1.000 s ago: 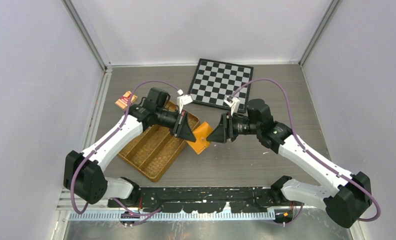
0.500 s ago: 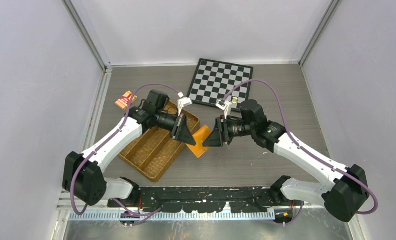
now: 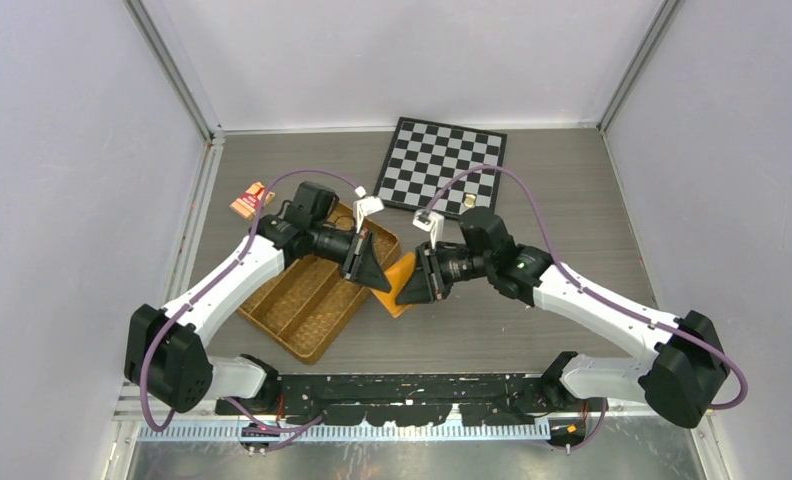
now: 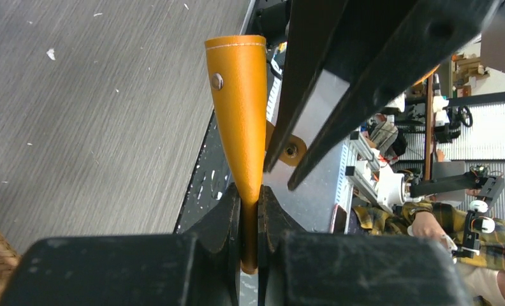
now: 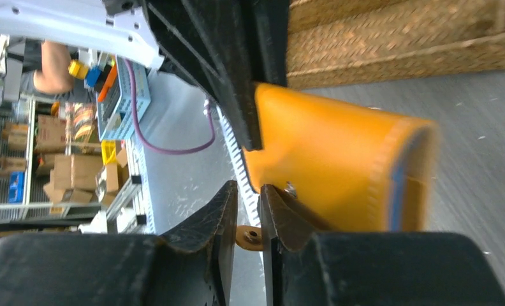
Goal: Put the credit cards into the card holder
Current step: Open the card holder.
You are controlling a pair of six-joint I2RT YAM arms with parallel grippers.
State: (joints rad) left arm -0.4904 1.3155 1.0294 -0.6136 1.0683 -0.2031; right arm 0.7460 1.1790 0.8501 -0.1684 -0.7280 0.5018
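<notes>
The left gripper [image 4: 250,191] is clamped on 1 end of the holder [image 4: 240,108] and holds it apparently clear of the table [image 3: 592,200], over its middle and just off the tray's [image 3: 307,300] right edge. This probably steadies it so the other arm can work on it. The right gripper [image 5: 250,188] straddles the snap tab [image 5: 250,236] with a narrow gap; whether it pinches cannot be told. Only the right wrist view shows a blue strip [image 5: 396,185] at the holder's far end, likely 1 card inside. Only the left wrist view shows the holder edge-on, widening away from the grip. No loose cards show.
</notes>
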